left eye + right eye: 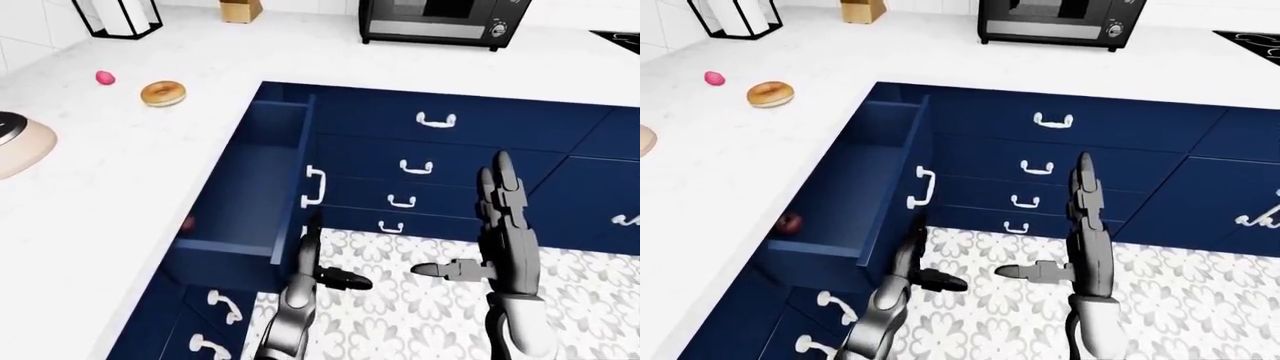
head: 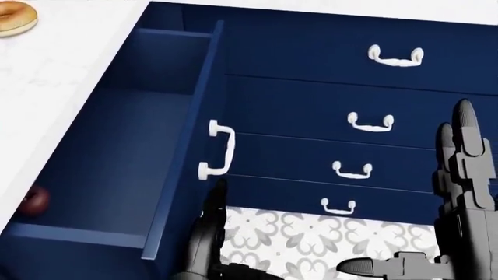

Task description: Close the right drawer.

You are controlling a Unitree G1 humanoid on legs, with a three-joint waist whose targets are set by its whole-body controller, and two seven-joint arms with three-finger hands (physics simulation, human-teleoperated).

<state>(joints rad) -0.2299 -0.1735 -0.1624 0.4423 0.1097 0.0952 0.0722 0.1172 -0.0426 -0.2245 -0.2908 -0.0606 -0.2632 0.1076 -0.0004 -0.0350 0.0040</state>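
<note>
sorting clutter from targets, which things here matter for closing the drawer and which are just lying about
Job: open drawer; its handle; left hand; right hand.

Lying about: donut; pink object; toaster oven; small red object in the drawer; closed drawers.

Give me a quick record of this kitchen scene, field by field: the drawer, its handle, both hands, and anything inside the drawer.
drawer: open, pulled out from the blue cabinets
handle: white, on the drawer's front panel, untouched
left hand: open, fingers up, just below the handle, beside the drawer's front
right hand: open, fingers up, thumb out, over the patterned floor
inside drawer: small dark red object near the counter edge
counter: white, holds a donut
</note>
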